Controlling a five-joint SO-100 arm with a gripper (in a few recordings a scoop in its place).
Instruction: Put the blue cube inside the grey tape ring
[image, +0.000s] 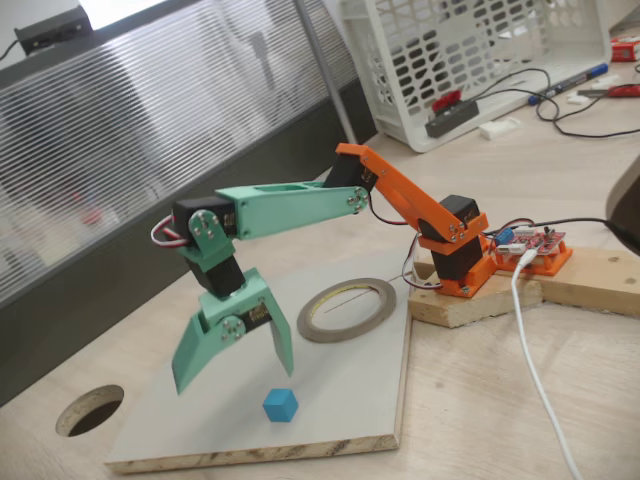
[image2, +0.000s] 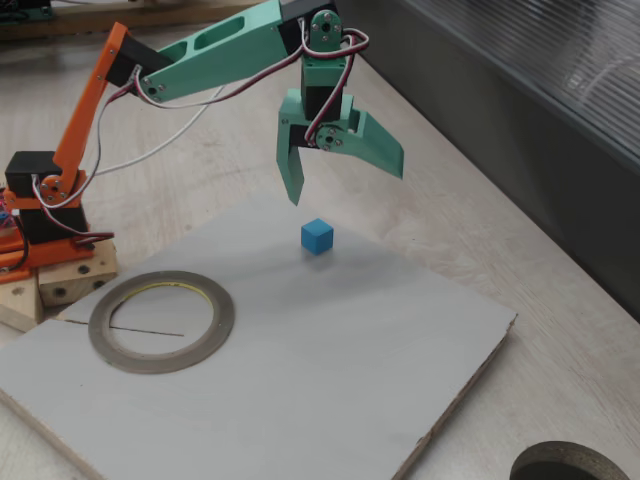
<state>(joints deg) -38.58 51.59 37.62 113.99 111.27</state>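
While the small sky-blue solid cube (image: 281, 405) (image2: 317, 236) sits on the pale grey-white board (image: 350, 410) (image2: 330, 380), the mint-green two-finger gripper (image: 235, 372) (image2: 345, 185) hangs above it with its jaws spread wide and nothing between them. In both fixed views the cube is apart from the fingers, lying on the board below the gap rather than touching either one. The wide, flat grey tape ring (image: 347, 308) (image2: 161, 320) with a pale yellowish inner rim lies flat on the same board, well apart from the cube, with bare board showing inside its opening. In a fixed view (image: 281, 405) the cube is near the board's front edge and the ring lies farther back and to the right, close to the arm's base. The arm's green forearm (image: 290, 208) (image2: 220, 55) joins an orange upper link (image: 395, 190) (image2: 95, 110), which rises from an orange base mounted on pale wooden blocks (image: 480, 295) (image2: 60, 285). A dark round hole (image: 90, 410) (image2: 570, 465) is cut through the wooden tabletop beside the board. A white plastic lattice basket (image: 470, 50) stands at the back of the table, and a white cable (image: 535, 370) runs across the tabletop from the base.
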